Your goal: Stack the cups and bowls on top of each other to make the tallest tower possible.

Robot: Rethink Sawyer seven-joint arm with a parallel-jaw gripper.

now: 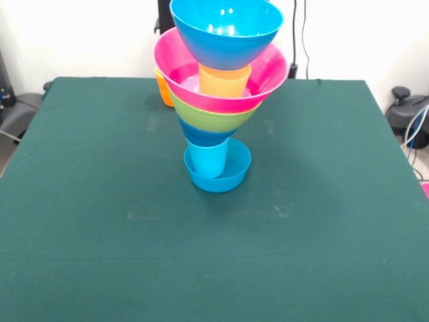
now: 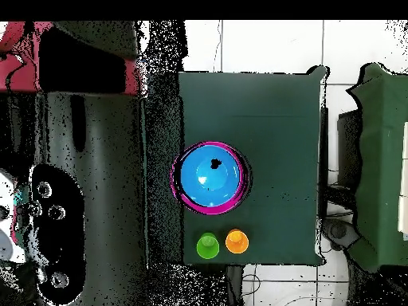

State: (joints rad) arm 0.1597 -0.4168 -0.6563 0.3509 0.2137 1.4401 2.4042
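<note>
The tower (image 1: 218,114) stands mid-table. From the bottom it is a small blue bowl (image 1: 219,178), a light blue cup (image 1: 206,159), a blue bowl (image 1: 203,136), the lime green bowl (image 1: 214,118), the pink bowl (image 1: 268,74), a yellow-orange cup (image 1: 224,81) and a large blue bowl (image 1: 226,30) on top. From overhead only the top blue bowl (image 2: 209,177) and the pink rim (image 2: 178,190) show. An orange cup (image 1: 163,90) stands behind the tower; overhead it (image 2: 236,241) is beside a green cup (image 2: 207,245). No gripper shows in the front view.
The green table cloth (image 1: 100,201) spreads around the tower. Cables and dark equipment (image 1: 409,114) lie off the table's right side in the front view. A dark bulky shape with a red part (image 2: 16,56) lies left of the table overhead.
</note>
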